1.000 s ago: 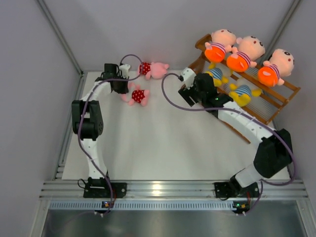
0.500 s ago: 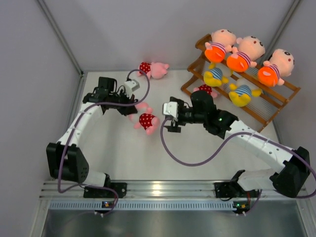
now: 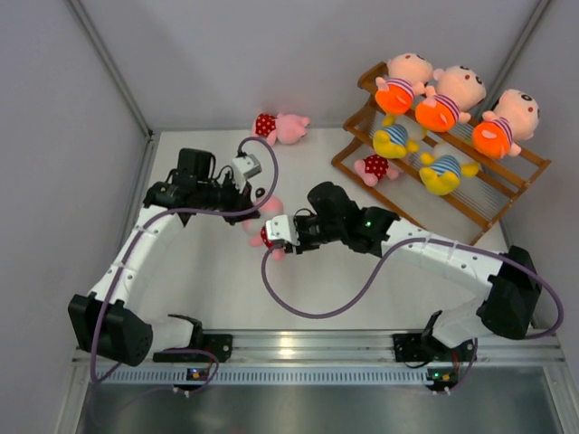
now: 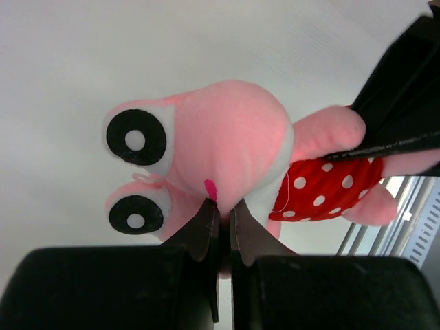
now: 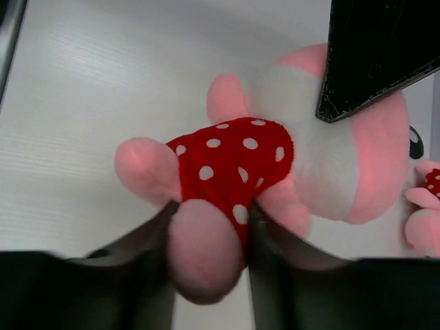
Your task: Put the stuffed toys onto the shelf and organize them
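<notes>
A pink stuffed toy point(image 3: 267, 226) in a red polka-dot outfit hangs between both grippers over the middle of the table. My left gripper point(image 3: 251, 213) is shut on a pinch of the pink toy's head point(image 4: 234, 144), the jaws point(image 4: 221, 206) nearly touching. My right gripper point(image 3: 277, 237) is closed around one leg point(image 5: 205, 251) of the same toy point(image 5: 237, 168), with a finger pressing each side. The wooden shelf point(image 3: 507, 185) stands at the back right. Its top tier holds three peach-headed toys point(image 3: 450, 98), the middle tier two yellow ones point(image 3: 395, 140), and the lowest tier a pink one point(image 3: 373, 168).
Another pink polka-dot toy point(image 3: 280, 127) lies on the table near the back wall, left of the shelf. Grey walls close in the table on the left, back and right. The left finger point(image 5: 371, 62) shows as a black wedge over the toy's head.
The left arm carried the pink toy from the back of the table toward the middle. The right arm swung left from the shelf and closed its jaws around the toy's leg.
</notes>
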Robot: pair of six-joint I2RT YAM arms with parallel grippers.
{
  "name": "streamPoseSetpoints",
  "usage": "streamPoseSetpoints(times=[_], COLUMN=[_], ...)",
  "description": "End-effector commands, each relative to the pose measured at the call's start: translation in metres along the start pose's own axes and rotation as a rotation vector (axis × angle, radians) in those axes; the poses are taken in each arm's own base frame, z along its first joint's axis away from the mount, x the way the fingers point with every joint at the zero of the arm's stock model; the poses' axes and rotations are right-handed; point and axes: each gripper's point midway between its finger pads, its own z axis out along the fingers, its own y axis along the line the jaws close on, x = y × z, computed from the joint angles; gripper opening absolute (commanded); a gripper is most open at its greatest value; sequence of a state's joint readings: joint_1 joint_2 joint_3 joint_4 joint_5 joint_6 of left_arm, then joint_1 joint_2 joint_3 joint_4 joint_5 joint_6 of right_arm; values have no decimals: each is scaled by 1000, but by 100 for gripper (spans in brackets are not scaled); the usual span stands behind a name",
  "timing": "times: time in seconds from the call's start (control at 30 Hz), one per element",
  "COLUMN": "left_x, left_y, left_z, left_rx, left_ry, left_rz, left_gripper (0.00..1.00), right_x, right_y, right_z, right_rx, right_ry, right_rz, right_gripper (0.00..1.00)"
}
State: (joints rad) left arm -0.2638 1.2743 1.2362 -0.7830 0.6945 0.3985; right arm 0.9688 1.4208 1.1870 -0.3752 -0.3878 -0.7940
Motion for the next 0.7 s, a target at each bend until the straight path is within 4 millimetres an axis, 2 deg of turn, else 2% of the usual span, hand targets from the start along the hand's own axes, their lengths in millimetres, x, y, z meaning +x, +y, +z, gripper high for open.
streamPoseSetpoints(times=[0.0,0.03,0.07,0.1,0.13,0.17,0.2,0.27,0.3,0.37,0.4,0.47,0.5,0.67], left_x=[-7,-3,-3,0,4,6,7,8,9,9,8,7,8,15], left_y=[-9,0,5,12,22,27,31,42,45,49,50,49,49,48], left_z=[-1,1,1,2,3,3,3,0,-1,-3,-5,-6,-6,-5], left_rx=[37,-4,-31,-64,-113,-139,-157,-219,-236,-262,-267,-268,-267,-265], left_ry=[-22,2,13,29,55,66,75,93,98,103,103,96,100,114], left_rz=[-15,-28,-54,-67,-81,-88,-89,-98,-104,-96,-91,-74,-73,-64], left_gripper=[0,0,25,45,57,75,79,86,87,88,89,89,89,89], right_x=[-7,-3,2,16,24,29,51,71,98,121,141,156,166,190], right_y=[-24,-26,-28,-30,-31,-36,-37,-43,-46,-50,-56,-57,-58,-47], right_z=[-4,-6,-8,-12,-14,-15,-23,-31,-43,-57,-75,-91,-105,-139], right_rx=[101,124,150,192,226,273,335,430,497,597,694,785,843,951], right_ry=[62,84,110,169,195,204,269,294,353,376,407,411,410,434], right_rz=[36,78,99,117,149,168,201,308,370,490,534,604,631,749], right_gripper=[10,0,0,0,0,0,0,0,0,0,0,0,0,0])
